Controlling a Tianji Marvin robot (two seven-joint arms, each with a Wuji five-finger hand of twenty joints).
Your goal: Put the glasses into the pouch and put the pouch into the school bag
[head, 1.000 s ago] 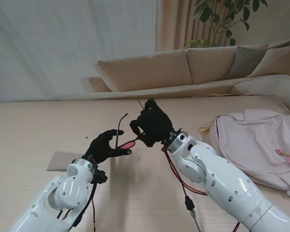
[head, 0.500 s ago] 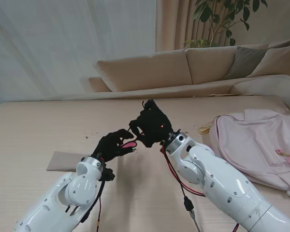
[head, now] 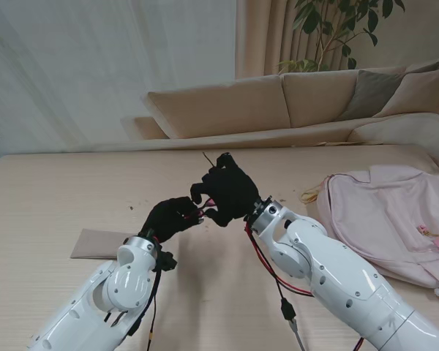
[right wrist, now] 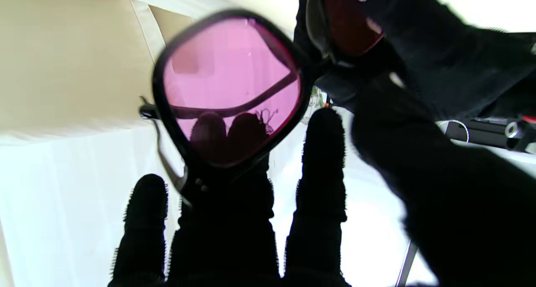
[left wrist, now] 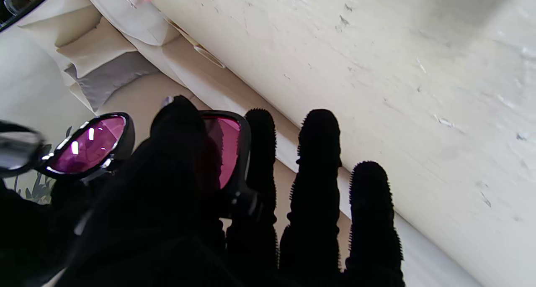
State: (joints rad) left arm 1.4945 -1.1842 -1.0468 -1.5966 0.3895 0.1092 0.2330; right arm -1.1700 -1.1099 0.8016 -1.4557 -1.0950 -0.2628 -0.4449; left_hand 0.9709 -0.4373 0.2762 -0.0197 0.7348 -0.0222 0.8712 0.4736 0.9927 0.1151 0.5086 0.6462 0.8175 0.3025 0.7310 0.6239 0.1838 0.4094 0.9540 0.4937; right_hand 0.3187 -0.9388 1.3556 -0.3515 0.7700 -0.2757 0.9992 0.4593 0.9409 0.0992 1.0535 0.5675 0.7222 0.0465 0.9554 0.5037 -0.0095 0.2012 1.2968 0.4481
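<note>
Both black-gloved hands meet above the middle of the pale wooden counter [head: 51, 183], with a pair of black-framed glasses with pink lenses [head: 202, 210] between them. The left hand [head: 172, 217] is clasped on the glasses: in its wrist view the thumb lies across the front of one pink lens [left wrist: 228, 147] and the index finger [left wrist: 260, 153] stands just behind the frame's edge, while the other two visible fingers are stretched out and touch nothing. The second lens [left wrist: 90, 144] sticks out to the side, clear of that hand's fingers.

The right hand [head: 225, 189] grips the same pair from the other side. Its wrist view shows one lens [right wrist: 232, 84] standing upright on the tips of its middle fingers [right wrist: 228, 182], with the thumb coming in near the bridge; the frame's folded temple shows as a dark bar through the lens. A thin dark temple arm pokes up past this hand toward the far side of the counter in the stand's view. The glasses are held in the air, well clear of the counter.

To the left, near the left forearm, a flat grey-beige fabric pouch [head: 95, 243] lies on the counter, partly hidden by the arm. Well apart on the right lies the pale pink school bag [head: 384, 219], flat on the counter. A beige sofa [head: 278, 102] stands beyond the far edge.
</note>
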